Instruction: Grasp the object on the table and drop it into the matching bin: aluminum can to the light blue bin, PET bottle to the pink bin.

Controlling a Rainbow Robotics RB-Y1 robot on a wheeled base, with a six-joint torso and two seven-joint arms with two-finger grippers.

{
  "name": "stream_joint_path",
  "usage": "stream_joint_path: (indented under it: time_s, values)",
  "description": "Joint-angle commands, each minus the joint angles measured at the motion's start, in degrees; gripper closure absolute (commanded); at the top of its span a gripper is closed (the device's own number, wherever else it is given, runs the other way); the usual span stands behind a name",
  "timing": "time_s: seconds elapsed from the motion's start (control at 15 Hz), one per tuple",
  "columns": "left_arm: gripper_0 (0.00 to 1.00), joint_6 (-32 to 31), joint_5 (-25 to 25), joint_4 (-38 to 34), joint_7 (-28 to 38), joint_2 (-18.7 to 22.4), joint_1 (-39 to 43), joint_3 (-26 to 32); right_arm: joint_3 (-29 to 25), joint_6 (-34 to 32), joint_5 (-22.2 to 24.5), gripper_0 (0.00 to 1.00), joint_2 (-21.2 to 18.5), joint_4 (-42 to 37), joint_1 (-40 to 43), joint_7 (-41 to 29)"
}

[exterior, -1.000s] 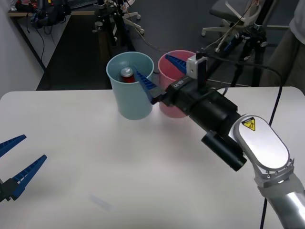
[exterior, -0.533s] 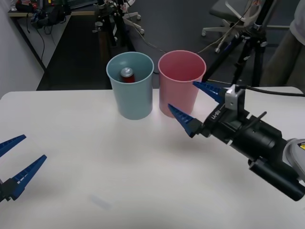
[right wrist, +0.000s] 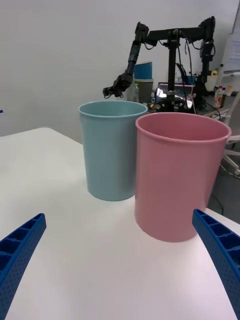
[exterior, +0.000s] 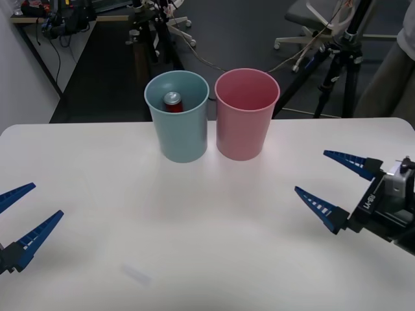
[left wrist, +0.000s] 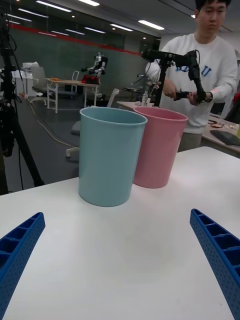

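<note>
The white table [exterior: 194, 233] has rounded corners, and beyond its far edge lie a dark floor, an office chair [exterior: 318, 19] and a black tripod [exterior: 343, 65]. The light blue bin [exterior: 177, 116] and the pink bin [exterior: 246, 113] stand upright side by side near the far edge, just beside each other. The red can [exterior: 172, 102] with its silver top sits inside the light blue bin.

The right gripper [exterior: 337, 188] hangs over the table's right side, well apart from the bins, its blue fingers spread wide with nothing between them. A second ago it was reaching over the bins' rims; half a second ago it was just in front of the pink bin; now it has drawn back toward the right edge. The left gripper [exterior: 19, 214] rests at the table's left edge, fingers wide apart and empty, just where it was before. The can has not moved in the bin.
</note>
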Motion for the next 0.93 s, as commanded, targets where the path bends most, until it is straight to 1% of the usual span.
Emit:
stream_joint_path:
  time_s: [0.07, 0.2, 0.33, 0.53, 0.73, 0.93]
  values:
    - [0.00, 0.00, 0.00, 0.00, 0.00, 0.00, 0.00, 0.00, -8.16, -6.20, -0.70, 0.00, 0.95, 0.02, 4.41, -0.86]
    - [0.00, 0.00, 0.00, 0.00, 0.00, 0.00, 0.00, 0.00, -11.67, -8.57, -2.10, 0.00, 0.95, 0.02, 6.43, -1.57]
    - [0.00, 0.00, 0.00, 0.00, 0.00, 0.00, 0.00, 0.00, -14.22, -9.45, -3.60, 0.00, 0.95, 0.02, 8.19, -2.09]
    - [0.00, 0.00, 0.00, 0.00, 0.00, 0.00, 0.00, 0.00, -17.12, -10.94, -3.86, 0.00, 0.95, 0.02, 9.42, -2.80]
    - [0.00, 0.00, 0.00, 0.00, 0.00, 0.00, 0.00, 0.00, -19.23, -12.09, -3.95, 0.00, 0.95, 0.02, 9.77, -3.41]
    - [0.00, 0.00, 0.00, 0.00, 0.00, 0.00, 0.00, 0.00, -19.84, -12.79, -3.95, 0.00, 0.95, 0.02, 9.60, -3.15]
